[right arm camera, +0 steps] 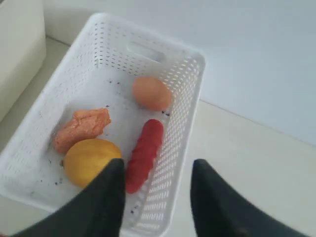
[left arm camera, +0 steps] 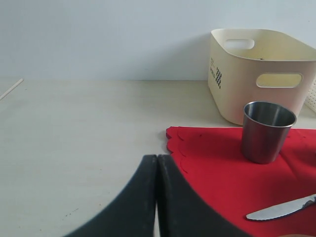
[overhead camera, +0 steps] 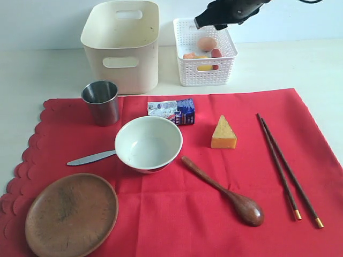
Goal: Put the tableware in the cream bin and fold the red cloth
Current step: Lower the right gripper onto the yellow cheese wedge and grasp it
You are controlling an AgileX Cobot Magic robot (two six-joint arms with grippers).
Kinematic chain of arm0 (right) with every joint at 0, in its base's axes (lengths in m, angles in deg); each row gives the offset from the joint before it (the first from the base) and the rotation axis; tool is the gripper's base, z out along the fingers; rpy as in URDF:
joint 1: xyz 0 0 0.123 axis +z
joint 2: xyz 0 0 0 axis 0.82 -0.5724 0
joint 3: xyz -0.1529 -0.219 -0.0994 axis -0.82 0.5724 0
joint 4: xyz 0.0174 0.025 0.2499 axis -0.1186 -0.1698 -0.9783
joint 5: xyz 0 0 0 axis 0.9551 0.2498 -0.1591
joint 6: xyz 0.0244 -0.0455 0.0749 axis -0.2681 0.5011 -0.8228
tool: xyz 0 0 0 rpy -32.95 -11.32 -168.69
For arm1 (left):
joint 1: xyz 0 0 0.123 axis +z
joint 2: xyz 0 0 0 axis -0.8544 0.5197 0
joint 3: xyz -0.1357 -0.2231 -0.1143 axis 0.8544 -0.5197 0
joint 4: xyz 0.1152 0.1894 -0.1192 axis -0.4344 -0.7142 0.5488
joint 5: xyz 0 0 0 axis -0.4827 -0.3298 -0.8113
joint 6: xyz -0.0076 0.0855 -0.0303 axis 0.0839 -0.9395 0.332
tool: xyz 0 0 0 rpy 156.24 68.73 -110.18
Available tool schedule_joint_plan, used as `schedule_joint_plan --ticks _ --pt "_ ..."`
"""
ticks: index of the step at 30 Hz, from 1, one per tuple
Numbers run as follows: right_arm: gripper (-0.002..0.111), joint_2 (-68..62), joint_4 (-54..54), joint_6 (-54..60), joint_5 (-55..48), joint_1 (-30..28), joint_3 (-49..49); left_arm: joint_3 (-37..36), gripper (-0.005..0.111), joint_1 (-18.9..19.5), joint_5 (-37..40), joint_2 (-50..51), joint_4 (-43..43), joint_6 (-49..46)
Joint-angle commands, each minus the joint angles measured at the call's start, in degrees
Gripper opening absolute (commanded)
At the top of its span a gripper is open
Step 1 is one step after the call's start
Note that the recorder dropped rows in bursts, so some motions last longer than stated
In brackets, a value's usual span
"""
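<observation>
Right end effector [right arm camera: 158, 165] is hovering over the white basket [overhead camera: 185, 75] at the counter's far edge, its jaws standing apart and gripping nothing. An egg [right arm camera: 151, 93], a lemon [right arm camera: 91, 160] and a sausage [right arm camera: 145, 153] are lying in that basket. Left end effector [left arm camera: 157, 170] is hanging closed and empty above bare counter [left arm camera: 74, 138], just off the red cloth's [overhead camera: 214, 225] scalloped edge.

By my reading, the task proper is barely beginning. The cream bin [overhead camera: 123, 45] is standing at the far edge beside the basket, showing no tableware inside. All six pieces are sitting on the cloth:
- the steel cup [overhead camera: 101, 101], nearest the bin
- the white bowl [overhead camera: 148, 143], mid-cloth
- the butter knife [overhead camera: 91, 158], touching the bowl
- the wooden plate [overhead camera: 71, 214], toward the near-left corner
- the spoon [overhead camera: 225, 191]
- the chopsticks [overhead camera: 286, 168], toward the right edge

A cheese wedge [overhead camera: 223, 133] and a small carton [overhead camera: 172, 111] are also resting on the cloth, which is lying flat and unfolded.
</observation>
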Motion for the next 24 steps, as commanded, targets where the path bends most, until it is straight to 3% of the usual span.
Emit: schedule_joint_plan --ticks 1,4,11,24 --pt "0.018 3.4 0.7 0.4 -4.3 0.0 -0.3 0.1 0.003 -0.3 -0.3 -0.4 -0.1 0.1" --pt "0.000 4.9 0.2 0.4 -6.2 0.0 -0.3 0.1 0.003 -0.3 -0.3 -0.4 -0.1 0.1" --pt "0.000 8.1 -4.2 2.2 -8.9 0.0 2.1 0.1 0.003 -0.3 -0.3 -0.4 -0.1 0.1" --pt "0.000 16.5 -11.2 4.8 1.7 0.4 25.4 0.1 0.003 -0.3 -0.3 -0.4 -0.1 0.1"
